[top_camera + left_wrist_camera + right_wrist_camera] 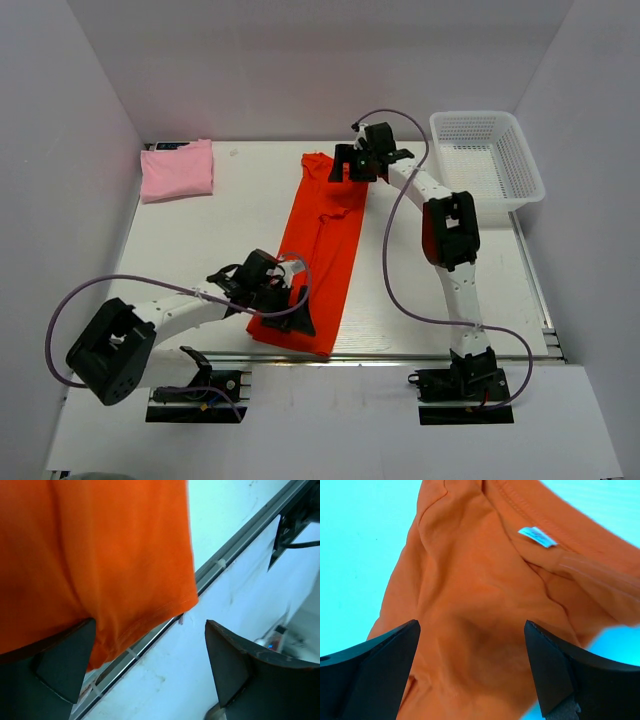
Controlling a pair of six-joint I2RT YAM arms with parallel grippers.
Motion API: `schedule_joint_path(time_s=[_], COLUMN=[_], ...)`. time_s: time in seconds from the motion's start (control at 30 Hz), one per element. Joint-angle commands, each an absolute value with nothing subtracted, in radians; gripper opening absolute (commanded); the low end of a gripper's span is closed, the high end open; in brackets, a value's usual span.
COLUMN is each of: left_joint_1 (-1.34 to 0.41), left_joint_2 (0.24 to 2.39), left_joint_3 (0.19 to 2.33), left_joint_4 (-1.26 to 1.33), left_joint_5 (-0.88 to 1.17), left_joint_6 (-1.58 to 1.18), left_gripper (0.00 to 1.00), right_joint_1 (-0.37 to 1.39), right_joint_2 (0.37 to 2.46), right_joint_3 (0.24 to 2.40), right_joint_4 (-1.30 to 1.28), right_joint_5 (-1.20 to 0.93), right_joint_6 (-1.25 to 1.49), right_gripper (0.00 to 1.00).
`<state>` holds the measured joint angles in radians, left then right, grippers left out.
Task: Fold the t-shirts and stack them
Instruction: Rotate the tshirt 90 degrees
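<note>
An orange-red t-shirt (325,245) lies on the white table as a long narrow strip, collar at the far end and hem near the front edge. A pale pink t-shirt (177,170) sits folded at the far left. My left gripper (290,305) hovers open over the hem's near corner. In the left wrist view the orange hem (125,580) reaches its left finger (65,665), and the left gripper (150,665) has bare table in its gap. My right gripper (345,165) is open over the collar end. The right wrist view shows the right gripper (470,670) straddling wrinkled orange t-shirt cloth (470,595) below the white neck label (536,536).
A white mesh basket (487,160) stands at the far right corner. A metal rail (235,550) runs along the table's front edge, close to the shirt hem. White walls enclose the table on the left, back and right.
</note>
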<state>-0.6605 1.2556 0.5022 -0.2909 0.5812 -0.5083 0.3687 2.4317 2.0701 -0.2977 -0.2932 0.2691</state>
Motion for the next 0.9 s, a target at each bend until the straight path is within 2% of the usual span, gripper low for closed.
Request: schedule_joint_path(time_s=[0.0, 0.13, 0.2, 0.27, 0.37, 0.4, 0.53, 0.67, 0.87], left_joint_1=[-0.709, -0.741, -0.741, -0.752, -0.752, -0.752, -0.729, -0.729, -0.729], left_joint_2=[1.261, 1.252, 1.243, 1.21, 1.138, 1.122, 1.057, 0.999, 0.956], left_joint_3=[0.633, 0.817, 0.848, 0.87, 0.87, 0.87, 0.87, 0.809, 0.715], left_joint_4=[-0.383, -0.465, -0.465, -0.465, -0.505, -0.524, -0.662, -0.597, -0.492], left_joint_5=[0.508, 0.41, 0.396, 0.3, 0.045, -0.095, -0.3, -0.276, -0.207], left_joint_6=[-0.408, -0.33, -0.316, -0.334, -0.42, -0.446, -0.569, -0.586, -0.586], left_gripper=[1.0, 1.0, 1.0, 1.0, 1.0, 1.0, 1.0, 1.0, 1.0], right_joint_1=[0.405, 0.474, 0.505, 0.532, 0.575, 0.589, 0.646, 0.627, 0.58], right_joint_2=[2.315, 2.244, 2.237, 2.235, 2.265, 2.275, 2.31, 2.332, 2.44], right_joint_3=[2.071, 1.967, 1.941, 1.93, 1.934, 1.939, 1.929, 1.898, 1.988], right_joint_4=[-0.408, -0.472, -0.501, -0.548, -0.572, -0.58, -0.634, -0.6, -0.643], right_joint_5=[-0.18, -0.028, 0.05, 0.099, 0.13, 0.132, 0.186, 0.15, 0.161], right_joint_6=[0.181, 0.176, 0.196, 0.247, 0.276, 0.279, 0.371, 0.423, 0.407], right_gripper=[0.9, 0.9, 0.9, 0.9, 0.9, 0.9, 0.9, 0.9, 0.9])
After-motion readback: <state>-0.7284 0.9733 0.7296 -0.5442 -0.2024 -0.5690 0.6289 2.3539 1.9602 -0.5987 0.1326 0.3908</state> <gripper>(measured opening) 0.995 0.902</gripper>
